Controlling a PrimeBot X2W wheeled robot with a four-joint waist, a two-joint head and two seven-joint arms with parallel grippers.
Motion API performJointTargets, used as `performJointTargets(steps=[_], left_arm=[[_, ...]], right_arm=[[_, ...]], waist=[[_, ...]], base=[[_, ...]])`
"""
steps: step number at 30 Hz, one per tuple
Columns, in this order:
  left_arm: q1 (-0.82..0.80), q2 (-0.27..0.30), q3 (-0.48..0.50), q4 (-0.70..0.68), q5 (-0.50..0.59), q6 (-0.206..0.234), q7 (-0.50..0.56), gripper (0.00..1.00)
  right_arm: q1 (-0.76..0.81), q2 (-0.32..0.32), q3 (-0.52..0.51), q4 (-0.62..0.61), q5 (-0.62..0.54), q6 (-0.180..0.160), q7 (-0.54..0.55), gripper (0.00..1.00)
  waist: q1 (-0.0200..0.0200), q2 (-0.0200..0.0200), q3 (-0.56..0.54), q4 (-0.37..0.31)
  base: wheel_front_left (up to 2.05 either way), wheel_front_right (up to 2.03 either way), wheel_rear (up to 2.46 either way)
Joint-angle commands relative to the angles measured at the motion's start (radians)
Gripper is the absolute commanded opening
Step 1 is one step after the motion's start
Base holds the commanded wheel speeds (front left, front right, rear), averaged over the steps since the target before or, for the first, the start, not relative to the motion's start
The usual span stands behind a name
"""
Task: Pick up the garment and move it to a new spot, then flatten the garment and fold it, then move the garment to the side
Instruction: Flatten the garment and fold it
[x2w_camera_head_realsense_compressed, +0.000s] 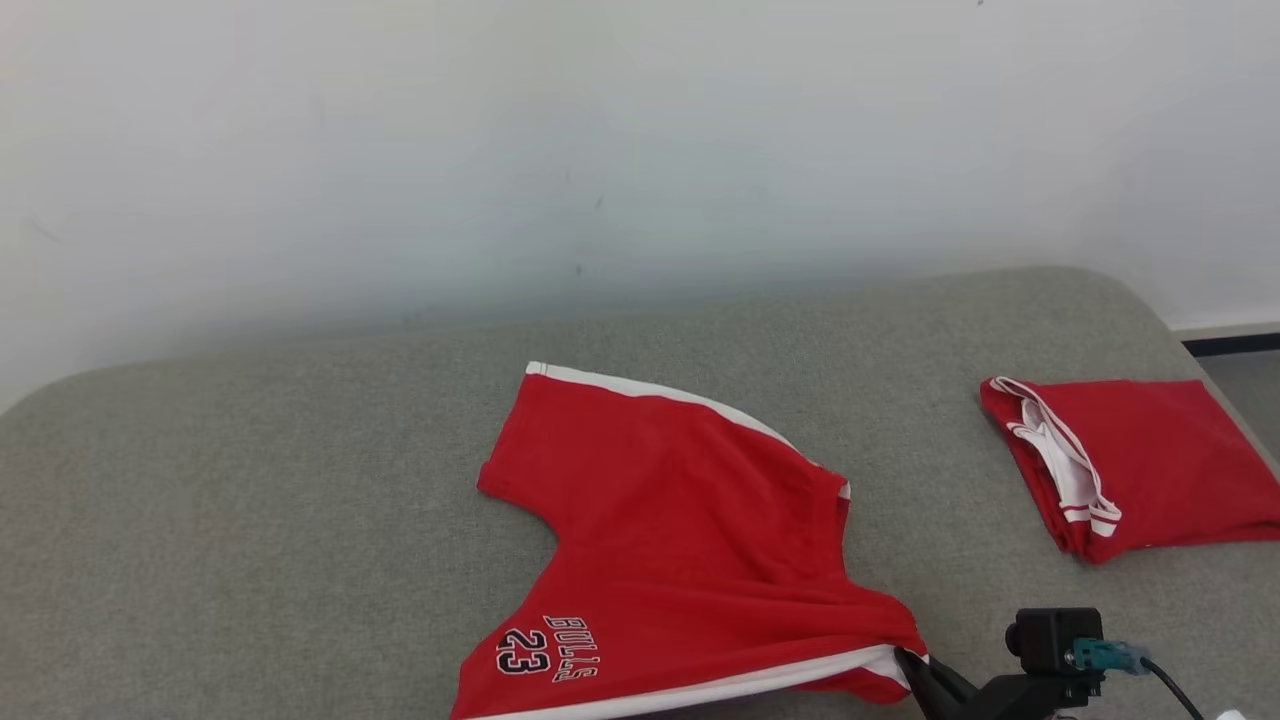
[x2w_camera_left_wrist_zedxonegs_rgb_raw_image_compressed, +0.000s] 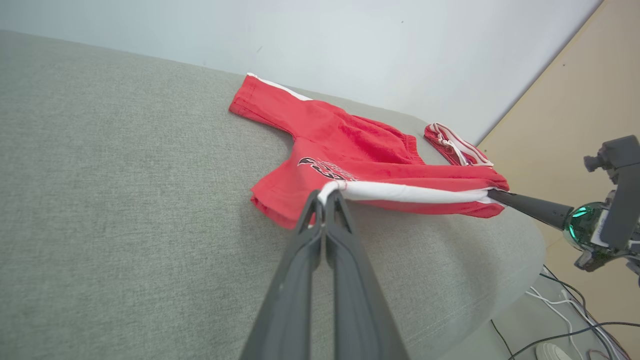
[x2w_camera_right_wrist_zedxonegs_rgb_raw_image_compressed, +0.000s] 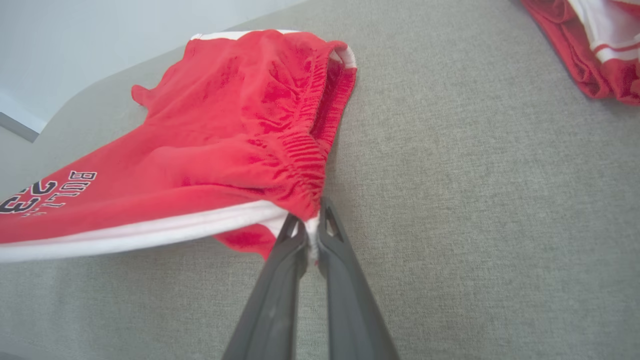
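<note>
Clearly the left end effector (x2w_camera_left_wrist_zedxonegs_rgb_raw_image_compressed: 325, 194) is pinching the white stripe (x2w_camera_left_wrist_zedxonegs_rgb_raw_image_compressed: 410, 191) of the red shorts (x2w_camera_head_realsense_compressed: 680, 540), the right end effector (x2w_camera_right_wrist_zedxonegs_rgb_raw_image_compressed: 310, 227) their waistband (x2w_camera_right_wrist_zedxonegs_rgb_raw_image_compressed: 305, 150) — the left wrist view is showing both, stripe stretching across the grey worktop (x2w_camera_head_realsense_compressed: 250, 500).

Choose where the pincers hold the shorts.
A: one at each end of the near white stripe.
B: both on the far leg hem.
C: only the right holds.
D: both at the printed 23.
A: on the shorts, the left pincer pinches the hem end of the white stripe, the right pincer its waistband end.
</note>
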Motion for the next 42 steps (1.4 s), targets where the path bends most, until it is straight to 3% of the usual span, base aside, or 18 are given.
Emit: performJointTargets(steps=[1, 6, 14, 22, 29, 42], left_arm=[[0.005, 0.005, 0.002, -0.006, 0.016, 0.002, -0.002, 0.00], [-0.110, 0.028, -0.015, 0.020, 0.129, 0.022, 0.004, 0.00], [-0.441, -0.050, -0.060, 0.252, 0.275, 0.005, 0.021, 0.00], [-0.721, -0.118, -0.055, 0.523, 0.318, -0.034, -0.009, 0.00], [-0.900, -0.142, -0.060, 0.693, 0.343, -0.071, -0.026, 0.00], [-1.113, -0.171, -0.094, 0.942, 0.409, -0.064, -0.039, 0.00]], right_arm=[[0.008, -0.002, -0.005, -0.011, -0.008, -0.001, 0.000, 0.00], [0.014, 0.019, -0.029, -0.089, -0.038, -0.001, 0.012, 0.00], [-0.139, 0.064, -0.025, -0.039, -0.088, -0.001, -0.021, 0.00], [-0.315, 0.102, -0.026, 0.047, -0.086, -0.001, -0.048, 0.00], [-0.440, 0.105, -0.002, 0.124, -0.056, 0.000, -0.089, 0.00], [-0.589, 0.106, 0.028, 0.263, 0.007, 0.000, -0.169, 0.00]], waist=[[0.0004, 0.0003, -0.006, 0.003], [0.0004, 0.0003, 0.011, -0.011], [0.0004, 0.0003, 0.078, -0.052], [0.0004, 0.0003, 0.171, -0.111], [0.0004, 0.0003, 0.259, -0.155], [0.0004, 0.0003, 0.380, -0.181]], base=[[0.00, 0.00, 0.00], [0.00, 0.00, 0.00], [0.00, 0.00, 0.00], [0.00, 0.00, 0.00], [0.00, 0.00, 0.00], [0.00, 0.00, 0.00]])
